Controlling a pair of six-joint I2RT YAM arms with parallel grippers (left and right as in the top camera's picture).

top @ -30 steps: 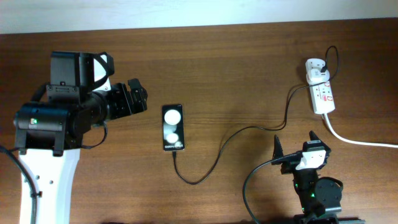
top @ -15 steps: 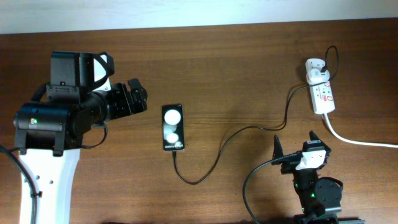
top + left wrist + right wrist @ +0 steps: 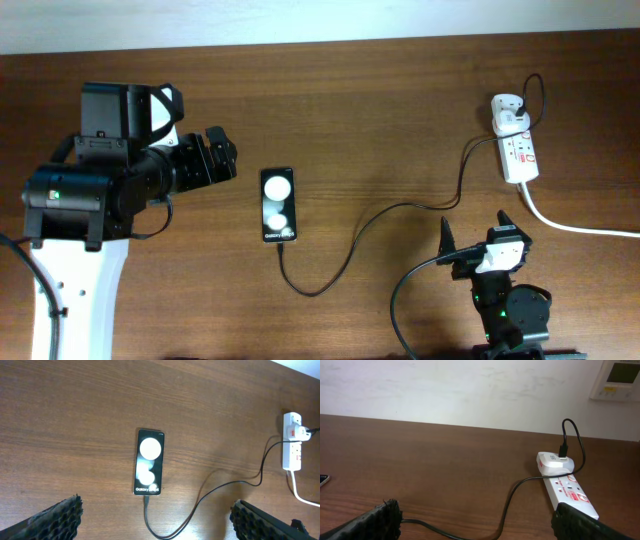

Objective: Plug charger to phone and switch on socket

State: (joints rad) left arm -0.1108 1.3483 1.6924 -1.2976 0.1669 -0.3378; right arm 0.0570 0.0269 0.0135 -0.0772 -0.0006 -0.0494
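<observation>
The black phone point(image 3: 278, 204) lies flat at the table's middle, its two white patches up; it also shows in the left wrist view point(image 3: 149, 461). The thin black charger cable point(image 3: 345, 262) sits with its tip in the phone's near end point(image 3: 146, 501) and runs right to the white adapter point(image 3: 508, 111), which sits in the white socket strip point(image 3: 520, 153). Adapter point(image 3: 555, 463) and strip point(image 3: 567, 491) show in the right wrist view. My left gripper point(image 3: 222, 152) is open, left of the phone and above the table. My right gripper point(image 3: 474, 231) is open, near the front edge, short of the strip.
The strip's thick white cord point(image 3: 575, 227) runs off the right edge. A white wall stands behind the table's far edge point(image 3: 445, 424). The left arm's body point(image 3: 85, 190) fills the left side of the table.
</observation>
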